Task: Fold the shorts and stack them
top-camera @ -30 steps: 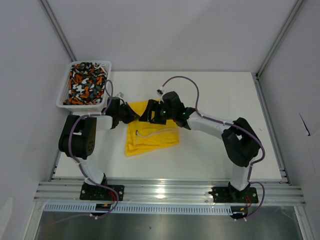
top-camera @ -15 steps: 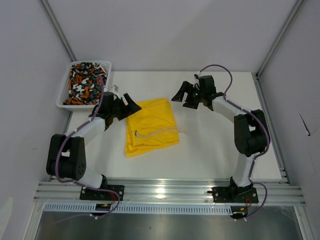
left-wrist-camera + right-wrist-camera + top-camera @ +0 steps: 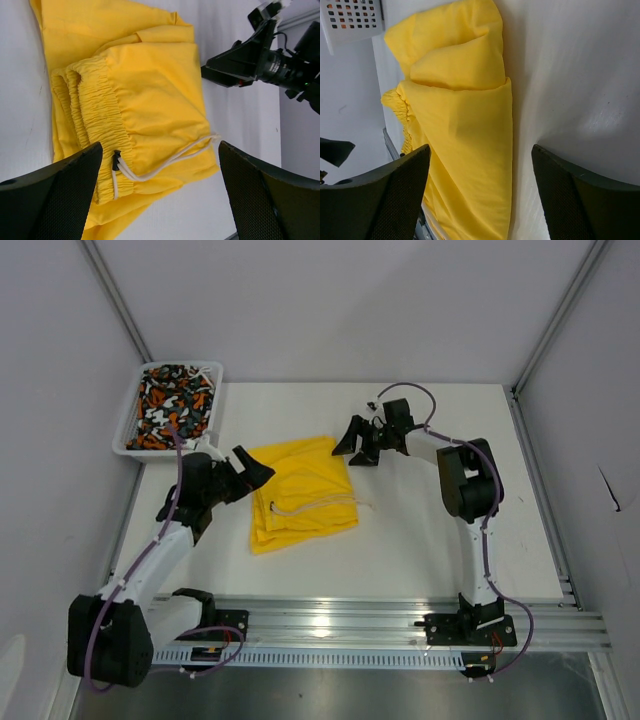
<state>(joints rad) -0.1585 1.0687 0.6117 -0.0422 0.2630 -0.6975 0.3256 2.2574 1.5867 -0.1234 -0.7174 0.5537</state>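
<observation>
**A:** Both pincers are spread wide and grip nothing. The left gripper (image 3: pixel 252 466) sits by the left edge of the yellow shorts (image 3: pixel 300 490), and the right gripper (image 3: pixel 355 445) is near their far right corner.

**B:** And the room?

**A:** There are plain grey walls (image 3: pixel 330 310) on three sides, framed by slanting metal struts (image 3: pixel 115 295). Below is a flat, matte white table (image 3: pixel 430 530). A ribbed aluminium rail (image 3: pixel 330 620) runs along its near edge, and the left arm (image 3: pixel 165 540) and right arm (image 3: pixel 465 480) are bolted there.

**B:** How many of each thing?

**A:** Two arms, two pairs of shorts and one basket.

**B:** Where are the shorts?

**A:** The yellow pair lies folded near the middle of the table, between the two grippers. The patterned shorts (image 3: pixel 172 408) are bundled inside the basket (image 3: pixel 128 448) at the far left corner, well apart from the yellow pair.

**B:** What about textures?

**A:** The yellow cloth is smooth and soft, lying in overlapping layers with rounded folds. The patterned pair is blotched in orange, white, black and grey-teal. The basket is white plastic, rectangular, with walls pierced by small square holes.

**B:** Anything finer?

**A:** The waistband (image 3: pixel 95 115) is gathered elastic, ridged and puckered. A pale drawstring (image 3: pixel 165 162) loops out of it across the yellow cloth.
</observation>
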